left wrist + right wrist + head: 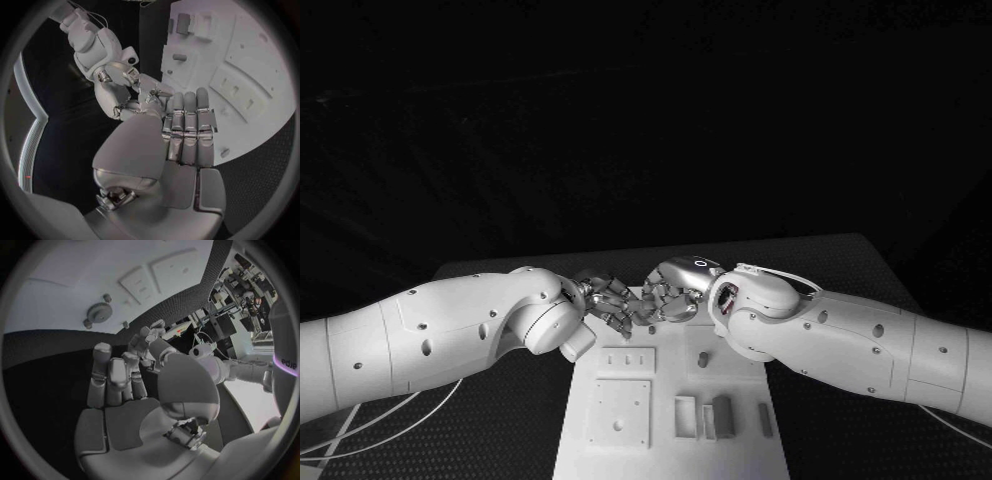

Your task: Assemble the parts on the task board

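The white task board (733,440) lies in the middle of the table, and both hands meet above its far end. My left hand (603,300) keeps its fingers (187,120) straight and side by side, with its thumb reaching toward my right hand (672,290). The right hand's fingers (115,372) are partly curled, and its fingertips touch the left hand's thumb tip (155,95). Whether a small part sits between them is hidden. Grey upright parts (685,415) (721,416) stand near the board's near end. A gear (97,313) lies flat on the board.
A square plate (620,412) and a smaller slotted plate (627,358) are set into the board's left half. A short peg (704,357) stands mid-board, and a thin grey bar stands at the right. Black table (862,270) surrounds the board.
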`<state>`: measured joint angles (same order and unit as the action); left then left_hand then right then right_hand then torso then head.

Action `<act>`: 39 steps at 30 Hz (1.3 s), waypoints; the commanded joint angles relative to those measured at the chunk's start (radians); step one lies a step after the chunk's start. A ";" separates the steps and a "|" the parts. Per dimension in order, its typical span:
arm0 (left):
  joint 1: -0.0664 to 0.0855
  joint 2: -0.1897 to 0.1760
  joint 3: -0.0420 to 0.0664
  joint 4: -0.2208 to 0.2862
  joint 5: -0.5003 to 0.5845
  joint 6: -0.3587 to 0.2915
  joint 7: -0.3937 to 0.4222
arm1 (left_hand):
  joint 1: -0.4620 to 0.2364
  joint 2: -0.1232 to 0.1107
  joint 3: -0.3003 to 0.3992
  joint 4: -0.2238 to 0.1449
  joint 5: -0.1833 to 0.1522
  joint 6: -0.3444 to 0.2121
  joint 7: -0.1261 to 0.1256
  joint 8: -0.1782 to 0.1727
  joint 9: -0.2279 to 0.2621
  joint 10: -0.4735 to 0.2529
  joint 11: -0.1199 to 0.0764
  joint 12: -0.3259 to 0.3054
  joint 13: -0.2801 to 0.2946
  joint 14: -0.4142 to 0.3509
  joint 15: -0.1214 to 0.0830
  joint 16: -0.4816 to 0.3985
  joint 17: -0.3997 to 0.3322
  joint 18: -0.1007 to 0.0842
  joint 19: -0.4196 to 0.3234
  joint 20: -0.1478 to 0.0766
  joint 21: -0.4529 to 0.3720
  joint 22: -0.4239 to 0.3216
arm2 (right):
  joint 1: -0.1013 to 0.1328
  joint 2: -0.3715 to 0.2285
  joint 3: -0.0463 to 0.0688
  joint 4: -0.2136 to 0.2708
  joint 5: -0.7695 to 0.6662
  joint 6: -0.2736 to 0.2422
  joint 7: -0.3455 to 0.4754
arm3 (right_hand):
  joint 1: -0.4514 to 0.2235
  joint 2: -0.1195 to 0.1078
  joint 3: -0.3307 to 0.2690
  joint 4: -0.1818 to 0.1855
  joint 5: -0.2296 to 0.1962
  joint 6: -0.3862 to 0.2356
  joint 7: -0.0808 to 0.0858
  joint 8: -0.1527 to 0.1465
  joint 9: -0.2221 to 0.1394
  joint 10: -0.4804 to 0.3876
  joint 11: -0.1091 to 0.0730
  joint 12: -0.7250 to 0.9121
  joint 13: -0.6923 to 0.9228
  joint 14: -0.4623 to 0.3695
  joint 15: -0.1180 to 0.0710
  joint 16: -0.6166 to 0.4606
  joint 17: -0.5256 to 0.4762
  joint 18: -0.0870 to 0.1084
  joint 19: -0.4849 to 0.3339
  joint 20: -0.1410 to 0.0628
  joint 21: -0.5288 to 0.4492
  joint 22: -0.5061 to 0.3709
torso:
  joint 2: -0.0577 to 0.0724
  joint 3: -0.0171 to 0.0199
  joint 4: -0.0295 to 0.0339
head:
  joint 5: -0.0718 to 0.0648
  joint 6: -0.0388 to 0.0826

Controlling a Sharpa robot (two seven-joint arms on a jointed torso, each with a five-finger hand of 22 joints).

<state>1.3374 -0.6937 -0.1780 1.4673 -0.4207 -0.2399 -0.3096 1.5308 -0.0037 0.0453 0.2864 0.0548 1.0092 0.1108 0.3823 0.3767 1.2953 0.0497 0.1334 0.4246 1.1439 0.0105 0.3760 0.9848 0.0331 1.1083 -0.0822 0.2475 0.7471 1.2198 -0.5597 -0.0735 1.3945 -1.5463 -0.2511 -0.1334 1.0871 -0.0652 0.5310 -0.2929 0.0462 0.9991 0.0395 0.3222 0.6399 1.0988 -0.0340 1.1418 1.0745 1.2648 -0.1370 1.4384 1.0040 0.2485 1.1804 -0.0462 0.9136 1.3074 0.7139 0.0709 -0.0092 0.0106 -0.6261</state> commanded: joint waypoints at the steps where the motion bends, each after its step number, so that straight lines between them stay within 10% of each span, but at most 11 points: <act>1: 0.001 0.004 0.001 0.000 0.008 0.004 0.015 | 0.009 0.002 0.004 0.000 0.001 0.008 0.000 -0.005 0.002 0.007 -0.002 -0.003 0.001 0.009 0.001 -0.001 0.001 0.009 0.006 -0.004 -0.006 0.001 | -0.001 0.003 0.000 0.005 0.005 0.012 0.003 | -0.004 0.004 -0.001 0.004 0.002 0.043 0.035 0.003 0.004 0.007 -0.002 -0.002 -0.002 0.000 -0.004 -0.001 -0.001 0.013 0.001 -0.007 0.003 0.012 | 0.000 0.0000 0.0002 | 0.001 0.000; 15: 0.001 0.005 0.001 -0.010 0.012 -0.011 0.008 | 0.018 0.011 0.010 0.003 0.006 0.007 0.001 -0.007 0.003 0.008 -0.002 -0.005 0.003 0.009 0.001 -0.002 0.003 0.007 0.006 -0.004 -0.008 0.003 | -0.002 0.000 0.000 0.021 0.011 0.003 0.001 | -0.007 0.006 -0.002 0.004 0.002 0.044 0.035 0.003 0.004 0.008 -0.002 -0.002 -0.002 0.003 -0.004 0.000 0.003 0.013 0.001 -0.007 0.003 0.012 | 0.000 0.0004 0.0002 | 0.004 -0.003; 39: 0.001 0.009 0.001 -0.005 0.020 0.007 -0.003 | -0.174 -0.061 0.045 0.006 0.001 0.004 0.006 -0.025 0.014 0.006 0.001 -0.021 0.014 0.006 0.004 -0.017 0.008 0.008 0.008 -0.003 -0.025 0.016 | -0.003 0.007 0.000 0.021 0.010 -0.007 -0.032 | -0.019 0.010 -0.002 0.005 0.002 0.055 0.030 0.004 0.009 0.015 -0.006 -0.002 -0.003 0.014 -0.008 0.003 0.012 0.013 0.009 -0.009 0.004 0.011 | 0.001 -0.0006 0.0012 | 0.006 -0.008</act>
<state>1.3372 -0.6899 -0.1787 1.4577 -0.4055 -0.2402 -0.3174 1.3661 -0.0612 0.0838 0.2946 0.0610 1.0092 0.1107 0.3592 0.3897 1.2992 0.0463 0.1163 0.4375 1.1489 0.0125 0.3665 0.9909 0.0305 1.1117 -0.0856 0.2273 0.7624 1.2179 -0.5577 -0.0734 1.4097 -1.5392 -0.2517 -0.1659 1.0752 -0.0620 0.5303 -0.2937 0.0454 1.0082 0.0373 0.3223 0.6399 1.1062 -0.0413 1.1415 1.0726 1.2753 -0.1407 1.4384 1.0160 0.2484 1.1880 -0.0467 0.9136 1.3074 0.7143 0.0706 -0.0084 0.0172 -0.6336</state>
